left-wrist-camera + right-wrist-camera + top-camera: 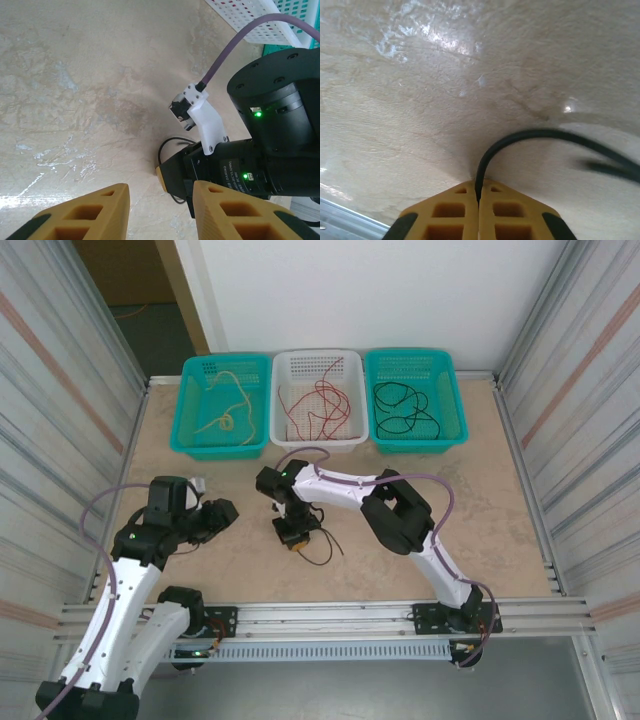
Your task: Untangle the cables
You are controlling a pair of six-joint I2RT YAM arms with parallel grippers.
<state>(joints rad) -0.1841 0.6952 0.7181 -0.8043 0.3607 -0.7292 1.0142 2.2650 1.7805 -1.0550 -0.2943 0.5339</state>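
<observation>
Jaws of the right gripper (479, 192) are pressed together on a thin black cable (530, 136), which arcs away over the beige marbled tabletop (420, 100). From above, this gripper (296, 537) and cable (326, 546) lie on the near side of the white perforated plastic basket (320, 362), well apart from it. That basket holds a curly red cable (320, 405). The teal plastic basket (192, 410) to its left holds a tan cable (228, 412), and the teal basket (452, 400) to its right a second black cable (405, 408). The left gripper (160, 192) hovers near-left of the white basket, jaws apart and empty. White print on the right arm's black motor housing (235, 167) is too small to read
</observation>
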